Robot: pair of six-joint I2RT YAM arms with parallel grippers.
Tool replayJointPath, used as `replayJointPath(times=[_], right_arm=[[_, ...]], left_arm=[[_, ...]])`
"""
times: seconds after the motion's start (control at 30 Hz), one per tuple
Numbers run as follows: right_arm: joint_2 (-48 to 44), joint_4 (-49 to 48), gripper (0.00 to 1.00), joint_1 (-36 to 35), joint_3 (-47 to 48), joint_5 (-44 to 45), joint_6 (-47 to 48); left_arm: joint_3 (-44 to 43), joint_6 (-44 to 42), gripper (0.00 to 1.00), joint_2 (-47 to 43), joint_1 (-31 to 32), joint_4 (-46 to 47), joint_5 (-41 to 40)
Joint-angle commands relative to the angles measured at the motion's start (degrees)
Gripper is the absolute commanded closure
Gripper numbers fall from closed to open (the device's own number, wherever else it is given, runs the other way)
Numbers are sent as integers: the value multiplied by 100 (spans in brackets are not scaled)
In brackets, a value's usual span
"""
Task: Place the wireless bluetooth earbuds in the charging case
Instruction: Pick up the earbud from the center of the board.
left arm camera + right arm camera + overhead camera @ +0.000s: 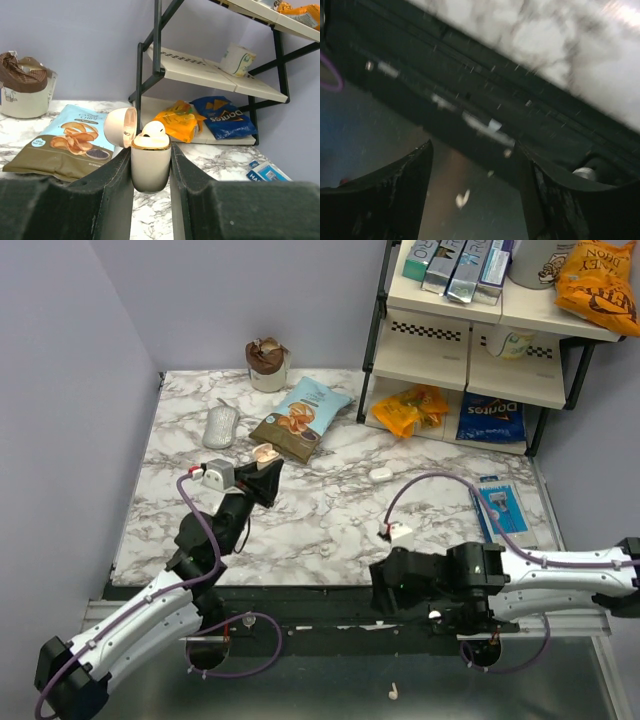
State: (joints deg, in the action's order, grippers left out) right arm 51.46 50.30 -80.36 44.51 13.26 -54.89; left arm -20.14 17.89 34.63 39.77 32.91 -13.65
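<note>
My left gripper (pixel 151 152) is shut on the cream charging case (pixel 150 170), holding it upright above the marble table (pixel 330 520). Its lid (pixel 120 126) is swung open to the left, and one white earbud (pixel 153 129) sits in the case. From above, the case (pixel 264 452) is at the table's left middle. My right gripper (pixel 476 165) stands open with nothing between its fingers, hanging past the table's near edge. Below it a second earbud (pixel 462 198) lies on the dark floor, blurred. This earbud (pixel 394 692) also shows from above, with the right gripper (pixel 382 587) over the front rail.
A chips bag (pixel 300 418), a grey oval object (pixel 221 426) and a cup (pixel 267 364) lie at the back. A small white object (pixel 380 474) rests mid-table, and a blue packet (pixel 500 508) at the right. A black-framed shelf (pixel 470 340) with snacks fills the back right.
</note>
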Motion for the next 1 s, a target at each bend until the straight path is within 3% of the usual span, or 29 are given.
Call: replayJointPath(times=[0.0, 0.27, 0.47, 0.67, 0.97], right_arm=[[582, 1183, 25, -1294, 260, -559, -1663], [777, 648, 28, -2906, -505, -992, -3904], [1848, -3, 29, -3284, -234, -1264, -4020], [1920, -363, 32, -3408, -294, -1491, -4047], [2439, 67, 30, -3408, 348, -1836, -3448]], left_arm=[[80, 39, 100, -351, 285, -364, -639], [230, 206, 100, -563, 646, -408, -797], [248, 189, 100, -563, 778, -425, -832], [248, 206, 100, -659, 857, -574, -832], [169, 66, 100, -905, 892, -917, -868]])
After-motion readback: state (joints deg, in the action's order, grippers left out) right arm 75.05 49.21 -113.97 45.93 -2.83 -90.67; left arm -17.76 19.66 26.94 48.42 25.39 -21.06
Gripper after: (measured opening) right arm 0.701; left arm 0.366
